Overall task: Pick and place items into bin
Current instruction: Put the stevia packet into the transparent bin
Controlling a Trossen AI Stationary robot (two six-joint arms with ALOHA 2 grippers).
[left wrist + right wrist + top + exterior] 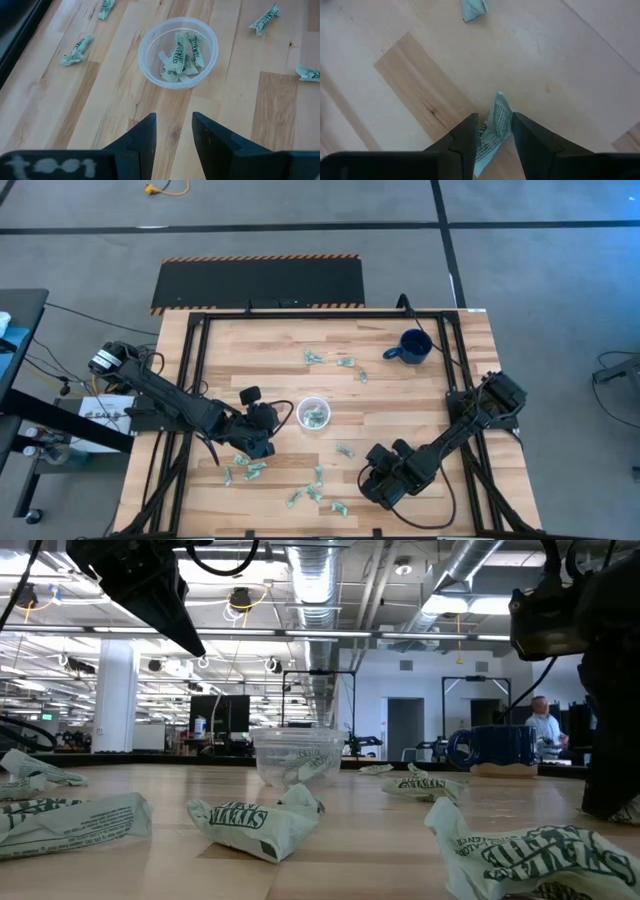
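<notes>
The items are small crinkled pale green-and-white wrappers, strewn flat over the wooden table and lying close to the low camera. The bin is a small clear plastic cup standing upright mid-table, with several wrappers inside. My left gripper hovers just left of the cup, open and empty. My right gripper is near the table's near edge, right of centre, closing on one wrapper. My right gripper has one wrapper between its two fingers, coming from above. The wrapper's crumpled end sticks out past the fingertips. I cannot tell whether it is clear of the table.
A dark blue mug stands near the far right corner. Loose wrappers cluster near the near edge, by the left gripper and beyond the cup. A black frame borders the table. A person shows far behind.
</notes>
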